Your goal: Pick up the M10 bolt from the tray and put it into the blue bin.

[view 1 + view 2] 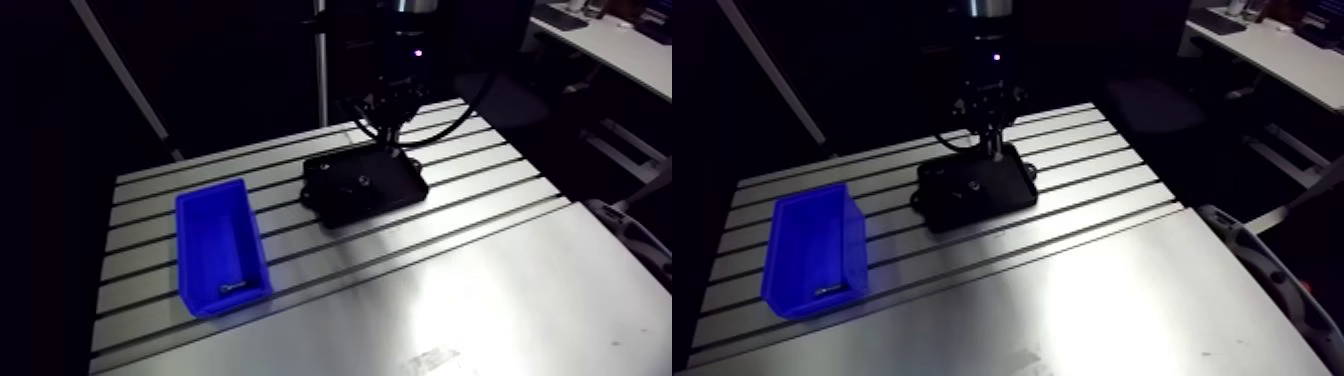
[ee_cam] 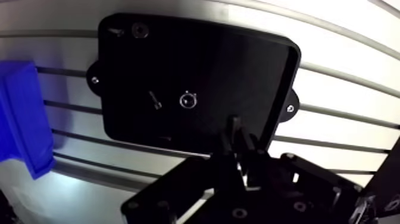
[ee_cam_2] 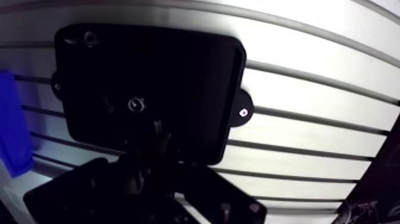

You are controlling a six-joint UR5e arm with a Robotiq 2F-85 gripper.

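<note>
The tool (image 2: 241, 136) hovers over the tray (image 2: 238, 65), fingers (image 2: 234, 128) drawn together on the bolt. The blue bin lies ahead, probably its next target.

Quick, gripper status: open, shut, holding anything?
Gripper: shut, fingers together over the black tray, the bolt held between them.

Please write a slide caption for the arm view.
Gripper above a black rectangular tray on a slotted aluminium table; blue plastic bin nearby.
</note>
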